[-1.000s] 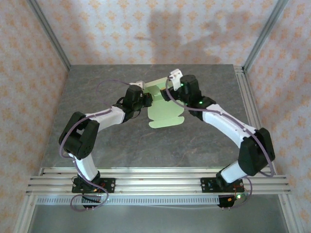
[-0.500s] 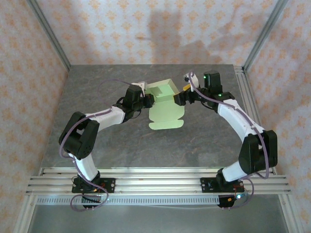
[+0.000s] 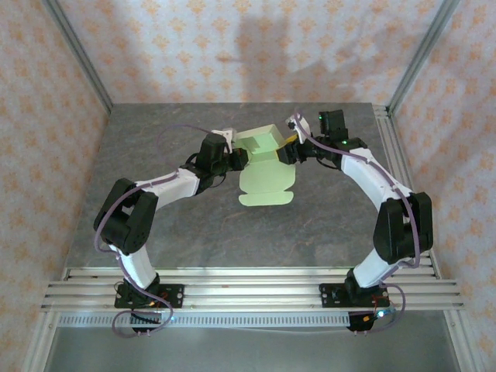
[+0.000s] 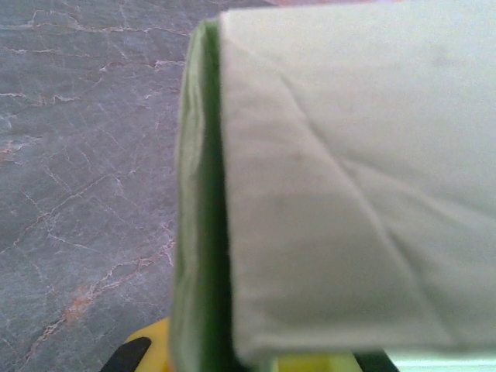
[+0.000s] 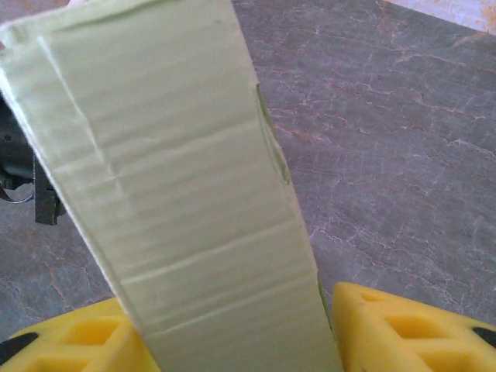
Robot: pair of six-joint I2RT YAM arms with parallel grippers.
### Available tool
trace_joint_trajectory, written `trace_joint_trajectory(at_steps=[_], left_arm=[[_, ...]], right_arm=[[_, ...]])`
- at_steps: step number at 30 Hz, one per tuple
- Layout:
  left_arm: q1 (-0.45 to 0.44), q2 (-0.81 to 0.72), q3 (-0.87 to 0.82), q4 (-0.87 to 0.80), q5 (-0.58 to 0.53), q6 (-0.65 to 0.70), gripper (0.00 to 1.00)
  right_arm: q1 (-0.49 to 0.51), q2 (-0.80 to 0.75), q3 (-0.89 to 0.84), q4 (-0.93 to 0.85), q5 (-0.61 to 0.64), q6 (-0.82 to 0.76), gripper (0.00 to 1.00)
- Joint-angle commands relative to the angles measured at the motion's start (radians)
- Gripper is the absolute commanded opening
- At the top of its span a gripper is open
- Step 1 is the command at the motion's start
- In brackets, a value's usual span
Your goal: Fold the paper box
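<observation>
The left gripper pinches the paper box, upper middle, to steady it. The right gripper has its fingers around a raised flap. Whether they squeeze is unclear.

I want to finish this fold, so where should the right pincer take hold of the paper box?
Take the paper box by its raised right-hand strip, the right pincer coming from the right: that strip stands off the table, while the near flap lies flat against it.
</observation>
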State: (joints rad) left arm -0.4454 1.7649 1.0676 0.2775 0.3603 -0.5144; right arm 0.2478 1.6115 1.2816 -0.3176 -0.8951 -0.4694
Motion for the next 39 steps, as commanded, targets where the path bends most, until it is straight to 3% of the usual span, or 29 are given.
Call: trace_joint_trajectory(at_steps=[1, 5, 9, 13, 17, 19, 23, 28, 32, 39], left_arm=[[-0.002, -0.007, 0.034, 0.015, 0.017, 0.014, 0.00], [-0.003, -0.011, 0.032, 0.004, 0.010, 0.018, 0.00], [-0.002, -0.011, 0.031, -0.001, 0.009, 0.017, 0.00], [-0.002, -0.010, 0.043, -0.028, -0.009, 0.014, 0.00], [0.003, -0.002, 0.073, -0.124, -0.066, 0.015, 0.00], [0.012, 0.005, 0.096, -0.190, -0.077, 0.015, 0.00], [0.040, 0.021, 0.175, -0.418, -0.084, 0.035, 0.00], [0.071, 0.078, 0.367, -0.889, -0.121, 0.198, 0.00], [0.082, 0.154, 0.522, -1.191, -0.176, 0.328, 0.00], [0.109, 0.304, 0.742, -1.515, -0.285, 0.504, 0.00]], right_arm=[[-0.002, -0.003, 0.043, -0.013, -0.042, -0.020, 0.50], [-0.001, -0.002, 0.041, -0.014, -0.051, -0.015, 0.45], [-0.001, -0.007, 0.038, -0.007, -0.048, -0.009, 0.46], [-0.001, -0.021, 0.021, 0.013, -0.037, 0.001, 0.82], [-0.003, -0.053, -0.021, 0.062, 0.019, 0.028, 1.00], [-0.004, -0.074, -0.055, 0.109, 0.067, 0.060, 1.00], [-0.009, -0.131, -0.135, 0.218, 0.200, 0.160, 1.00], [-0.010, -0.183, -0.200, 0.265, 0.345, 0.278, 1.00], [-0.010, -0.210, -0.231, 0.275, 0.331, 0.341, 1.00], [-0.009, -0.239, -0.284, 0.346, 0.237, 0.371, 1.00]])
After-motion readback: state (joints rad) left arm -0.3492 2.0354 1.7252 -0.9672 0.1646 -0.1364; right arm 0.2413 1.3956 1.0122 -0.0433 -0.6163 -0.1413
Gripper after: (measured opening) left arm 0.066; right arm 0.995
